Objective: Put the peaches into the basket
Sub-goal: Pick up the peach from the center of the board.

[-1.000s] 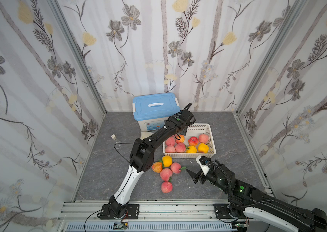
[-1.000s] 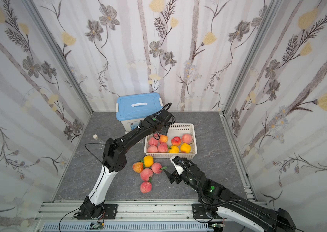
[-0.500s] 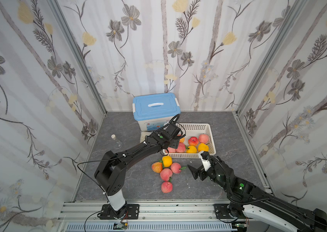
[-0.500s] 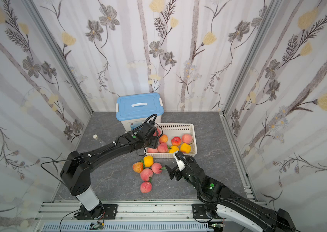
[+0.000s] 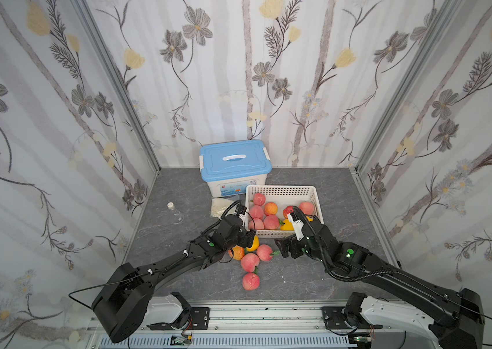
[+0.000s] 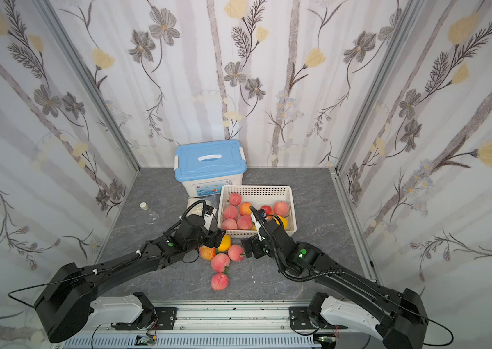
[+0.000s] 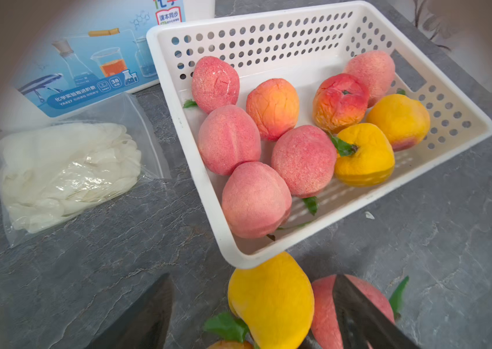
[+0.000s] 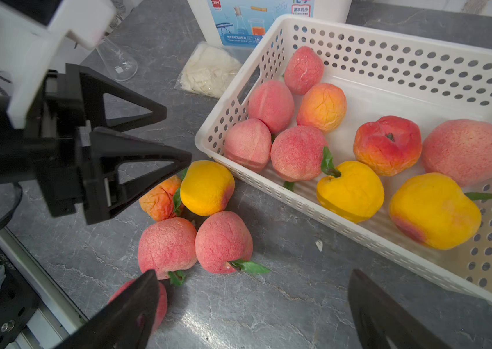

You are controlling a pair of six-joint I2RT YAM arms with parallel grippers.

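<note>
since the earlier frames the left arm has drawn back from over the basket (image 5: pixel 281 189) and come down at its near left corner, while the right arm has edged toward the loose fruit. the left gripper (image 7: pixel 250 278) stands with its black, wedge-shaped fingers apart, straddling a smooth yellow peach (image 7: pixel 272 299) that lies on the table against the basket's corner; a gap shows between the fruit and one finger. the right gripper (image 8: pixel 254 272) is spread wide with nothing between its fingers, low over bare table just beside two pink peaches (image 8: pixel 223 246), which are matt, finely speckled and carry green leaves. a wrinkled orange peach (image 8: pixel 160 198) touches the yellow one. a fifth loose peach (image 5: pixel 250 281) lies nearest the robot's base. nine peaches (image 7: pixel 303 160) rest in the basket, a shallow white plastic rectangle with round-holed walls and a solid floor: five pink, two yellow, one orange, one red-orange and creased. behind it stands a white storage box (image 5: pixel 234 160) with a blue handled lid. a clear plastic bag (image 7: pixel 66 172) of whitish contents and a glass flask (image 5: pixel 176 214) lie to the basket's left on the grey, stone-veined table (image 5: pixel 184 193).
</note>
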